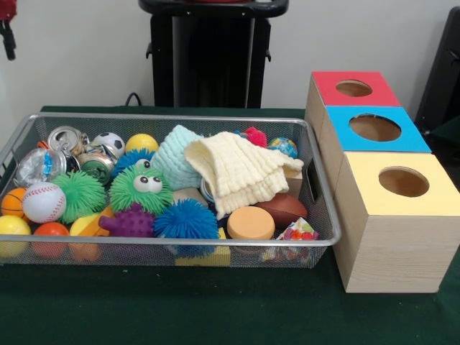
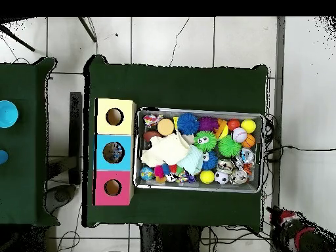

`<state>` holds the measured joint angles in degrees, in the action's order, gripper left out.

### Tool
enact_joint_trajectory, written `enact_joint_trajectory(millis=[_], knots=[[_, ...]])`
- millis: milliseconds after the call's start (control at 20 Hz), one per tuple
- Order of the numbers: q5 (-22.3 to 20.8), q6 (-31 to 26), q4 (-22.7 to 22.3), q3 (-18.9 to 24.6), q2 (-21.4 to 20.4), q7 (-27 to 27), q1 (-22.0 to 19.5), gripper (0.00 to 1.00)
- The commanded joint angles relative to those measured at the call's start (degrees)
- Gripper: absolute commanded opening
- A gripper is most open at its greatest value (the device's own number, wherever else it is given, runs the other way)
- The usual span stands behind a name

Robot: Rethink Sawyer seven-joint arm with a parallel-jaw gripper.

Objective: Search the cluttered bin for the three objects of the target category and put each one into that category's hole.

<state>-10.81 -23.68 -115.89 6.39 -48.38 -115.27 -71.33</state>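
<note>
A wire mesh bin (image 1: 320, 188) (image 2: 197, 110) on the green table holds a heap of things. A cream cloth (image 1: 241, 169) (image 2: 164, 151) and a mint knitted cloth (image 1: 175, 154) lie over its middle. Around them are a baseball (image 1: 43, 201), a soccer ball (image 1: 109, 142), a brown football (image 1: 284, 208), a green fuzzy ball with eyes (image 1: 140, 188), a blue spiky ball (image 1: 185, 219) and crushed cans (image 1: 68, 138). Beside the bin stand three boxes with round holes: red (image 1: 330, 85), blue (image 1: 341, 118), yellow (image 1: 366, 169). The gripper (image 1: 7, 36) hangs off the table at the top left edge, far from the bin.
Also in the bin are a purple knobby toy (image 1: 129, 221), an orange disc (image 1: 250, 223), a globe ball (image 1: 282, 146) and a yellow ball (image 1: 141, 142). In the overhead view the arm (image 2: 293, 231) sits off the table corner, and a second green table (image 2: 23, 141) stands beyond the boxes.
</note>
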Motion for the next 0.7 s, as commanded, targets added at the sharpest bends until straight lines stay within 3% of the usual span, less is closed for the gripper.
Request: enact_joint_trajectory(millis=[50,350,450,700], knots=[[-0.02,4.09,-4.44,4.81,4.68,-3.84,3.27,1.0],[1.04,8.32,-12.06,1.38,-1.45,-9.29,6.93,1.0],[1.28,8.05,-11.46,1.61,-0.72,-8.57,7.08,1.0],[1.91,3.37,-4.46,2.0,4.17,-4.65,6.59,1.0]])
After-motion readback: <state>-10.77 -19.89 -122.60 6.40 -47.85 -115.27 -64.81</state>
